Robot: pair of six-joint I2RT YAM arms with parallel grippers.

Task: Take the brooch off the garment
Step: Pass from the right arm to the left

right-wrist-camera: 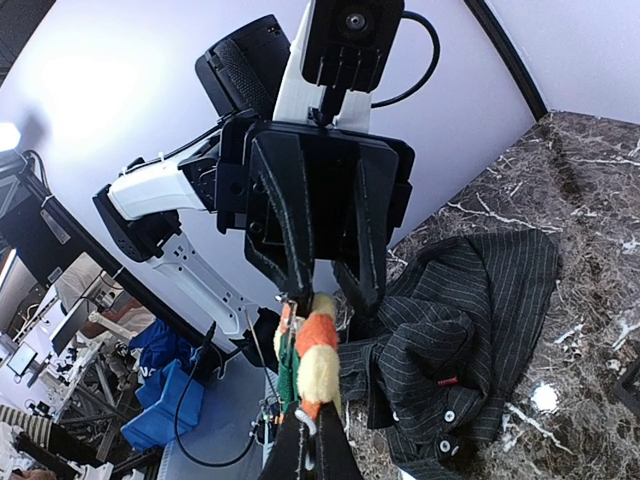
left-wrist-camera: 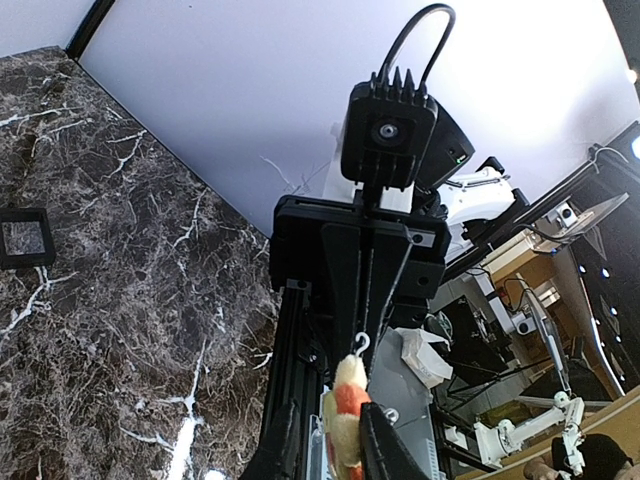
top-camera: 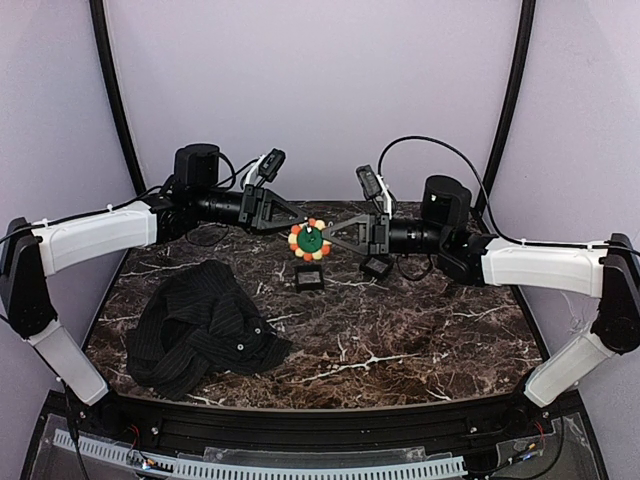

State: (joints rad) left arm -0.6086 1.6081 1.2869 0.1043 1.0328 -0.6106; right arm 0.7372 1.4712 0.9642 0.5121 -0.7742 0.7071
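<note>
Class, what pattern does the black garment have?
Garment: fine pale pinstripes, clearest in right wrist view.

You see the brooch (left-wrist-camera: pixel 345 415) only edge-on in both wrist views, cropped at the bottom in the left one. From above, finger contact is too small to tell. Your right gripper (right-wrist-camera: pixel 308 445) runs off its frame's bottom; the left gripper (right-wrist-camera: pixel 322 292) hides part of the garment (right-wrist-camera: pixel 450 340); black box (left-wrist-camera: pixel 22 236) clipped at left edge

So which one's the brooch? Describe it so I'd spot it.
Over the dark marble table, find where the left claw and right claw meet in mid-air. Held there is the brooch, a small flower. It alone is colourful: orange and cream petals, unlike the black box beneath.
</note>
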